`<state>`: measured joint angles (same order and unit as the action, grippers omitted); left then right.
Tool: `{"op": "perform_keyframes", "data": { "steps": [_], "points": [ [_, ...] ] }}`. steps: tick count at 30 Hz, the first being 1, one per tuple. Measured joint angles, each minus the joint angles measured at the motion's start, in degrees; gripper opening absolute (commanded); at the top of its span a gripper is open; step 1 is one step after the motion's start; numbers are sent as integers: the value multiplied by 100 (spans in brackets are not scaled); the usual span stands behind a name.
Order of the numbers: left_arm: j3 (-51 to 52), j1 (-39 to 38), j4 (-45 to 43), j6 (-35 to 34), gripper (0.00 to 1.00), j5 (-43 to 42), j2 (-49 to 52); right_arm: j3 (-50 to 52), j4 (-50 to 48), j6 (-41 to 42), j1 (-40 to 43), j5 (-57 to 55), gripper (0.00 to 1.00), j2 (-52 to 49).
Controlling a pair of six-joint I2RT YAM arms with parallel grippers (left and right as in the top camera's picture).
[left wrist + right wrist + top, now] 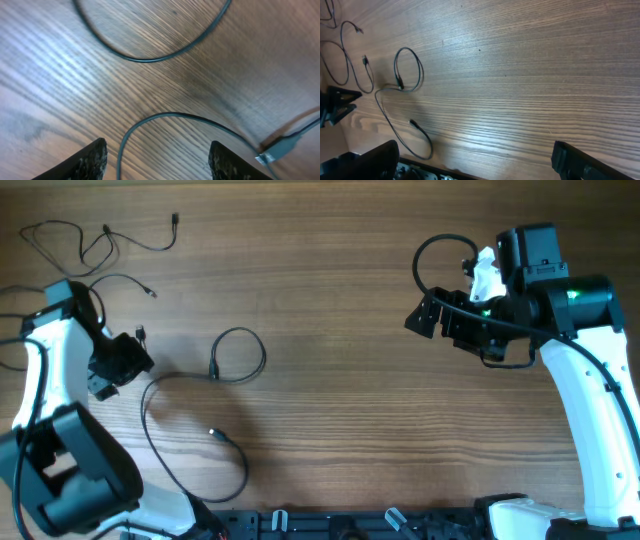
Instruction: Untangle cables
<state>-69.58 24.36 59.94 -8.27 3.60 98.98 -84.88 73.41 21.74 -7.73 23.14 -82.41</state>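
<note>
Left jaws: my left gripper [160, 161] stands apart, holding nothing, low over the table [60, 75].
Under them: a cable [170, 114] arcs between my fingers [92, 160]; a plug [280, 149] lies to the right.
Right jaws: my right gripper [475, 161] hangs wide apart and empty, far right.
Loop [238, 329]: flat on the table, left of centre.
Other cables [108, 230]: strewn loose in the far left corner.
</note>
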Motion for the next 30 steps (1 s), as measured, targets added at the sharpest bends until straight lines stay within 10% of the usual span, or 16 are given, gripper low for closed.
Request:
{"op": "perform_keyframes", "data": {
  "steps": [12, 16, 23, 30],
  "points": [
    [0, -149, -140, 1947, 72, 92, 767, 0, -74, 0, 0, 0, 100, 0],
    [0, -149, -313, 2256, 59, 107, 1132, 0, -240, -2, 0, 0, 100, 0],
    [-24, -155, -573, 2470, 4, 9, 1287, 0, -326, 0, 0, 0, 100, 0],
    [-118, -166, -531, 2465, 4, -645, 1290, 0, -321, 0, 0, 0, 100, 0]
  ]
}}
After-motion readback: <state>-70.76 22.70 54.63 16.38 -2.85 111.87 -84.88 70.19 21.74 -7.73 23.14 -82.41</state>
